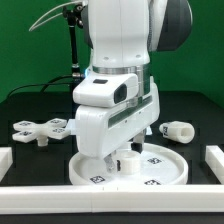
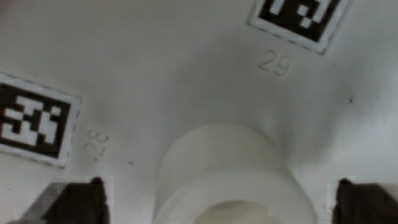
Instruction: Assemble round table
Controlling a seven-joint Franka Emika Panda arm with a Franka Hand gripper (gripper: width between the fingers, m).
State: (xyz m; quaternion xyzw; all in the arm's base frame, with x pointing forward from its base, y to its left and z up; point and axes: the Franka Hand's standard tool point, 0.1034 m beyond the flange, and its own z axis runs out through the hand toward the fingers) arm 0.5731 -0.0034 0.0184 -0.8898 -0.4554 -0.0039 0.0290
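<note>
The large round disc [image 1: 166,172] lies flat at the front centre of the black table, with tags on its face. My gripper [image 1: 127,161] is lowered right over its middle. In the wrist view the disc [image 2: 178,70] fills the frame with two tags, and a raised round hub [image 2: 222,165] sits between my dark fingertips [image 2: 80,203]. My gripper [image 2: 222,208] is open wide and touches nothing. The four-armed cross piece [image 1: 40,128] lies on the exterior view's left. The short cylindrical post [image 1: 178,129] lies on its side on the exterior view's right.
Long white border rails run along the front [image 1: 100,196], the exterior view's left [image 1: 5,155] and right [image 1: 214,160] of the table. A thin black pole [image 1: 73,55] stands behind the arm.
</note>
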